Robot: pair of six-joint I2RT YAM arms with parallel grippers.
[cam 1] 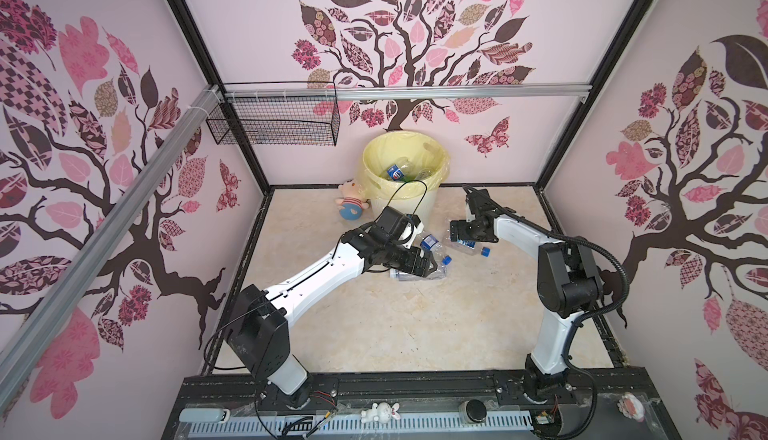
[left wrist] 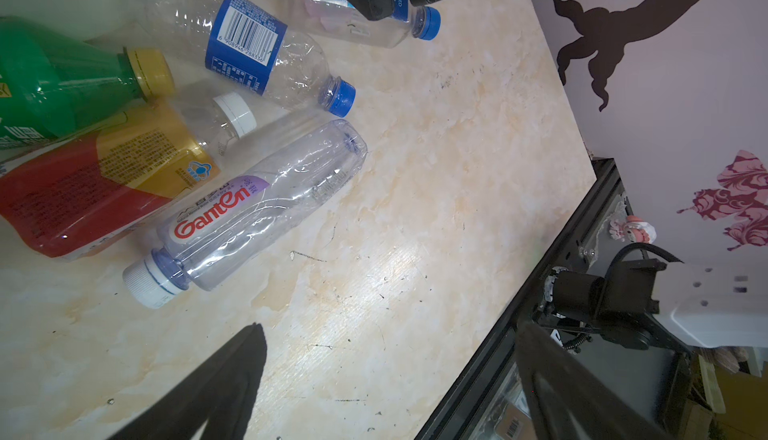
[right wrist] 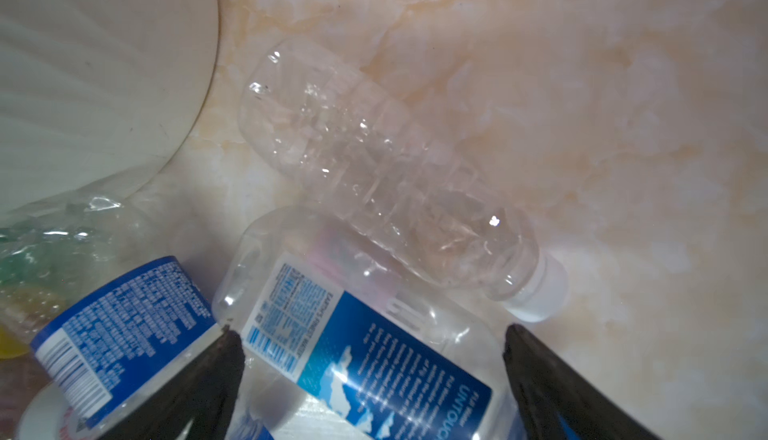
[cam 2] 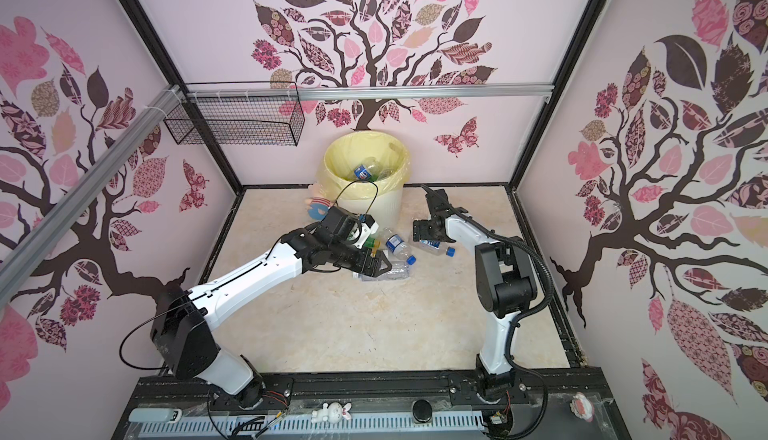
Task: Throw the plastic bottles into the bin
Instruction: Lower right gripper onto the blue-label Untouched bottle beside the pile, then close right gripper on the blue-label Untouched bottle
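As both arms (cam 1: 316, 269) (cam 1: 519, 230) reach low, their tools (cam 1: 432, 269) (cam 1: 455, 236) gape over bottles (cam 1: 430, 243).

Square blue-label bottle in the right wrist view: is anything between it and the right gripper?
Nothing visible. The open right gripper straddles the square blue-label bottle; a clear bottle lies beside it, outside the jaws.

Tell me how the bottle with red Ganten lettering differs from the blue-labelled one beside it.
The Ganten bottle has a white cap; the blue-labelled bottle has a blue one. The Ganten bottle's label is pale with red letters; the blue-labelled bottle wears a solid blue band with a barcode. Both are clear, capped and lying on their sides on the table.
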